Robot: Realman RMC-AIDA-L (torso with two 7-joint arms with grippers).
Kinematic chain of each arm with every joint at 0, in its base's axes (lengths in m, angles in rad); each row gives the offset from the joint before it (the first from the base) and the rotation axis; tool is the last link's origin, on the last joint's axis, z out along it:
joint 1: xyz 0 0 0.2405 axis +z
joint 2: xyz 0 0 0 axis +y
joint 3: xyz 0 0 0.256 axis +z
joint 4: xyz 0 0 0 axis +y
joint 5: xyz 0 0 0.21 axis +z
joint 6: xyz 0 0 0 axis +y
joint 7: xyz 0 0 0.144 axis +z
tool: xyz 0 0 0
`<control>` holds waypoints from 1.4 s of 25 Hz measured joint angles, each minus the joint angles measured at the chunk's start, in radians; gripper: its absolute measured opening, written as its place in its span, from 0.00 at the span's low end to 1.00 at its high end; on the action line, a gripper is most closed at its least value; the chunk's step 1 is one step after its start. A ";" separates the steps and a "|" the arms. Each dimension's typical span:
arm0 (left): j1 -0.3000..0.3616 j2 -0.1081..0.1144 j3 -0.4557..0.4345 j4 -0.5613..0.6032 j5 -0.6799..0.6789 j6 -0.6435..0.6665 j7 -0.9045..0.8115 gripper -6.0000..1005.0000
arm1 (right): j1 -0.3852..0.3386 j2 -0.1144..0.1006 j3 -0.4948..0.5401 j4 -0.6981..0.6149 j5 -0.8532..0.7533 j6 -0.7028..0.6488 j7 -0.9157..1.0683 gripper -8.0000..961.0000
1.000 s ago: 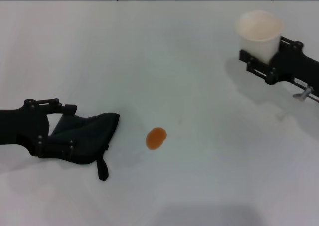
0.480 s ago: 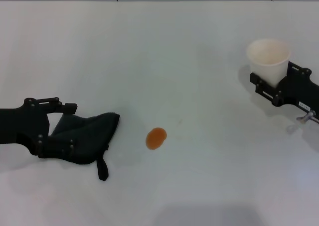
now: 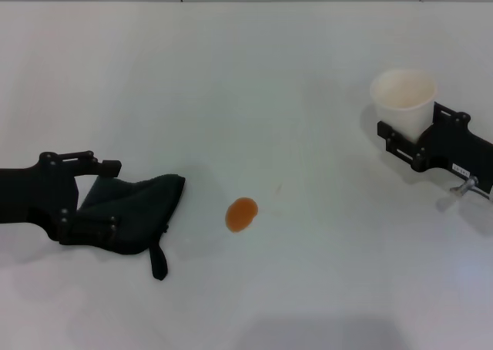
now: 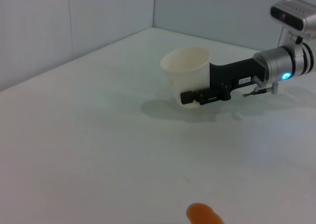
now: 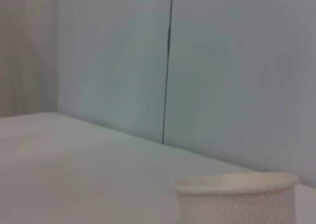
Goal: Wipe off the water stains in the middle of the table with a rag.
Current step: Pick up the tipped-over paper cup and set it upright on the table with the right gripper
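The water stains show as one small orange-brown oval on the white table, also at the edge of the left wrist view. The rag, black and folded with a short tab, lies left of the blot, a short gap between them. My left gripper lies low at the far left, its fingers open above the rag's left end. At the right, my right gripper is shut on a white paper cup, held upright; the left wrist view shows that gripper and the cup too.
The paper cup's rim fills the lower edge of the right wrist view, with pale wall panels behind. The table's far edge meets the wall at the top of the head view. Bare white surface lies between the rag, the blot and the cup.
My right gripper has carried the cup from the far right corner nearer to me, then slightly left. The left gripper, rag and blot have stayed put.
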 joint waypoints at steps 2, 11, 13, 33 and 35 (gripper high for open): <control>0.000 0.000 0.000 0.000 0.000 0.000 0.000 0.87 | 0.005 0.000 -0.003 0.006 0.000 0.016 0.000 0.61; 0.010 0.000 0.000 0.000 0.001 0.000 0.000 0.87 | -0.001 -0.001 -0.005 0.013 -0.002 0.046 -0.007 0.61; 0.010 0.000 0.000 0.000 0.002 0.000 0.000 0.87 | -0.004 -0.001 -0.005 0.014 -0.002 0.055 -0.016 0.61; 0.014 0.000 0.000 -0.001 0.008 0.000 0.008 0.87 | -0.054 -0.006 -0.003 0.027 -0.002 0.010 -0.018 0.83; 0.015 0.000 0.000 -0.002 0.008 0.000 0.008 0.87 | -0.056 -0.006 -0.003 0.027 -0.002 0.007 -0.018 0.88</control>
